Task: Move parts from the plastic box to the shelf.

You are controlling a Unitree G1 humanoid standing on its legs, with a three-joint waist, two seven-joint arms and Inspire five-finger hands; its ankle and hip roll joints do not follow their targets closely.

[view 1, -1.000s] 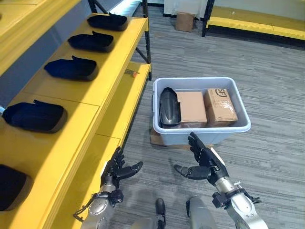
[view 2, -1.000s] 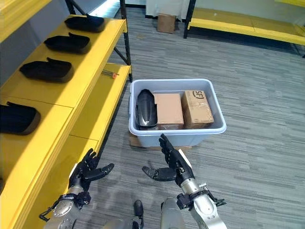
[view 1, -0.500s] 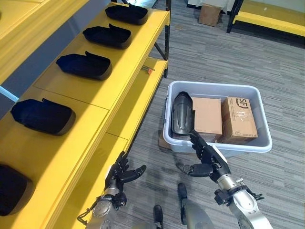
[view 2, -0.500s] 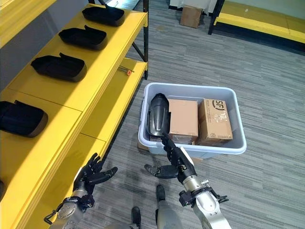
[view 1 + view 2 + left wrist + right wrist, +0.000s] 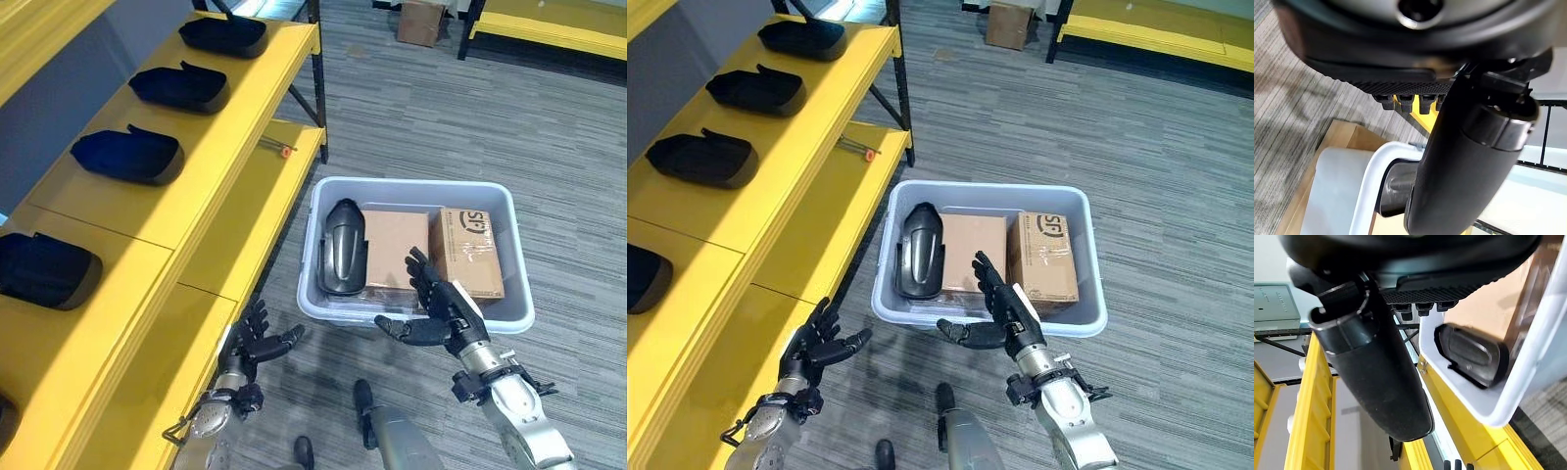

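Right hand (image 5: 443,309) risen over plastic box (image 5: 323,304) near rim, fingers spread

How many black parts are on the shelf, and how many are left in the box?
5 show on the shelf, in a row. 1 part in the box; more may be hidden.

A warehouse-like workshop: yellow steel shelving (image 5: 211,147) holding black parts (image 5: 127,157), grey carpet floor (image 5: 549,147).

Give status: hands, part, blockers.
Both hands open, empty: right hand at plastic box near rim, left hand low by shelf. Black part in box beside cardboard boxes. Nothing blocking.
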